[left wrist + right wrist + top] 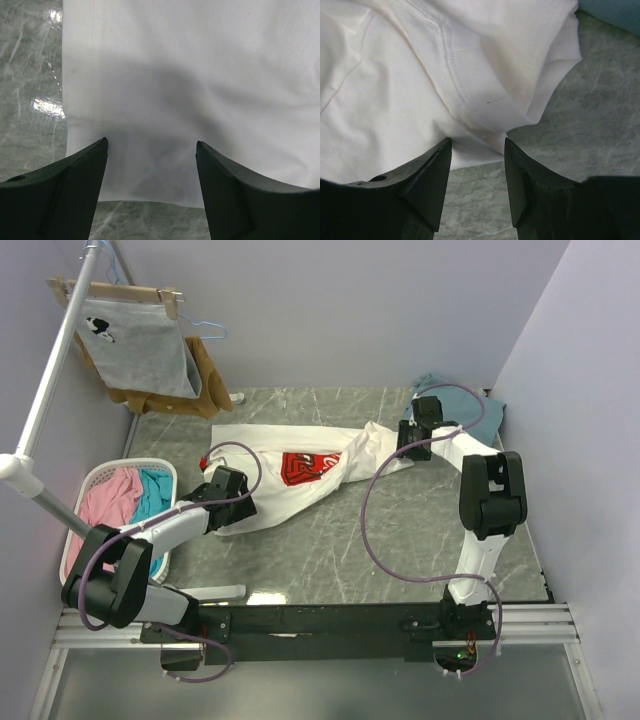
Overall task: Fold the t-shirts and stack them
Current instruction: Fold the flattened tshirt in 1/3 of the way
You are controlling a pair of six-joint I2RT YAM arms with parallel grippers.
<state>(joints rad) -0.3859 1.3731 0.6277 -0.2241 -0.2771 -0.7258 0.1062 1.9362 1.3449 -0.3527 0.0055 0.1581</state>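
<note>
The white t-shirt (330, 465) with the red chest logo (308, 467) lies stretched across the marble table (330, 550). My left gripper (238, 502) is open over its left end; in the left wrist view (151, 142) the cloth's straight edge (150, 75) lies between the spread fingers. My right gripper (408, 448) is open at the shirt's right end; in the right wrist view (477, 142) a folded hem corner (485, 110) reaches between the fingertips, jaws apart. The teal-blue t-shirt (470, 405) lies bunched at the back right, behind the right gripper.
A white laundry basket (100, 475) with pink and teal cloth stands at the table's left edge. A grey shirt (135, 345) and a brown garment (205, 375) hang on a rack (50, 390) at the back left. Walls close in the back and right.
</note>
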